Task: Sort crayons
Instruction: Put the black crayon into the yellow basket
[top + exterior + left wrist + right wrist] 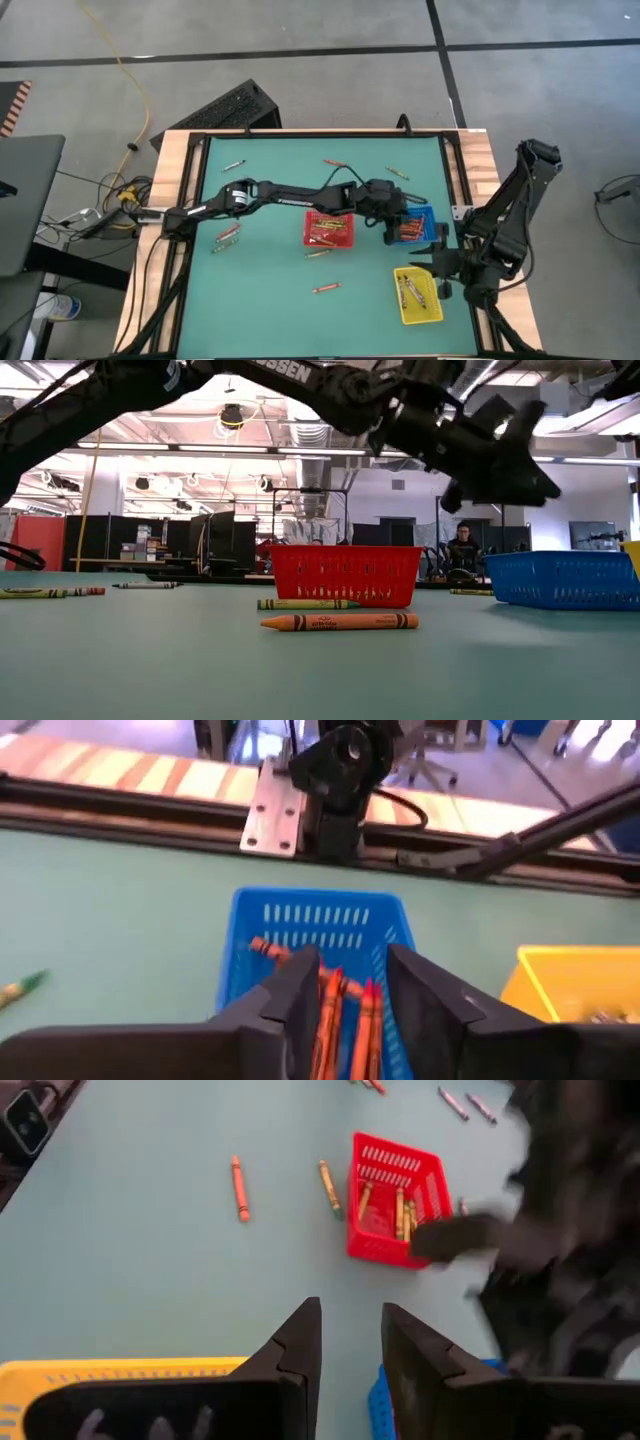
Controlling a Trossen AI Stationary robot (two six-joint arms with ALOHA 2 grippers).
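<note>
Judging from how the crayons (327, 287) lie, the sort is partly done: some are gathered in the red tray (328, 229), blue tray (418, 228) and yellow tray (417, 296), while several are left scattered on the green table (270, 290). The left gripper (352, 990) is held over the blue tray with fingers parted and nothing clamped; the right gripper (350, 1342), narrowly parted and empty, is parked near the yellow tray. A workshop with a seated person (461, 550) is seen beyond.
</note>
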